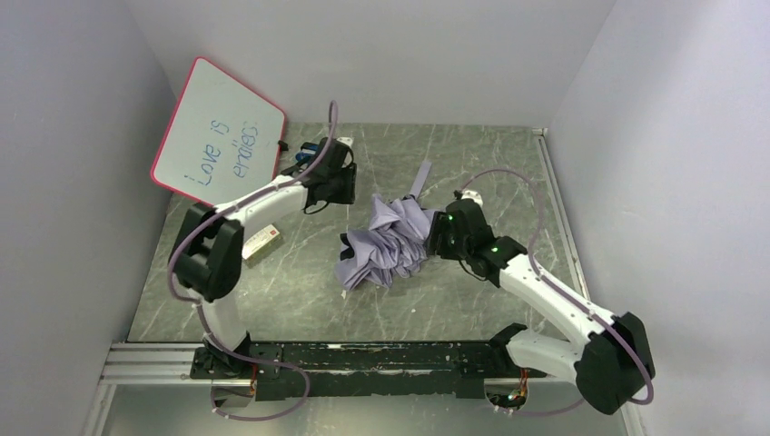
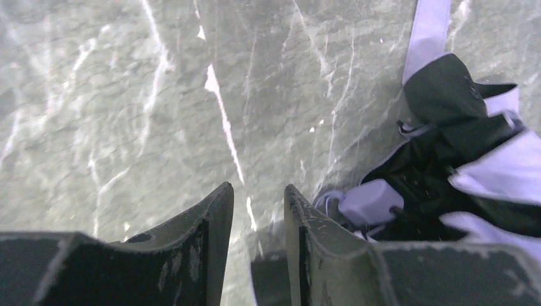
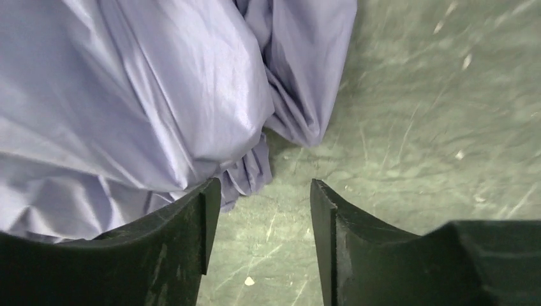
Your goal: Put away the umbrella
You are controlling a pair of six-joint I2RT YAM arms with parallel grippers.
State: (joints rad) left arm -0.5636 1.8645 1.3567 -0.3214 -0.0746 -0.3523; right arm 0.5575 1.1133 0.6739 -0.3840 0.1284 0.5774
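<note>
The umbrella (image 1: 390, 241) lies crumpled mid-table, pale lilac fabric up, with a strap pointing toward the back wall. My left gripper (image 1: 352, 189) hovers just left of its far end. In the left wrist view that gripper (image 2: 258, 188) is open over bare tabletop, and the small lilac handle (image 2: 370, 201) with black fabric (image 2: 446, 159) lies right of its right finger. My right gripper (image 1: 436, 238) sits at the umbrella's right edge. In the right wrist view it (image 3: 265, 185) is open and empty, the lilac canopy (image 3: 127, 95) bunched against its left finger.
A pink-framed whiteboard (image 1: 218, 136) leans in the back left corner, with a blue object (image 1: 304, 154) at its foot. A small box (image 1: 261, 242) lies by the left arm. Walls close in on three sides, and a metal rail (image 1: 145, 363) runs along the near edge.
</note>
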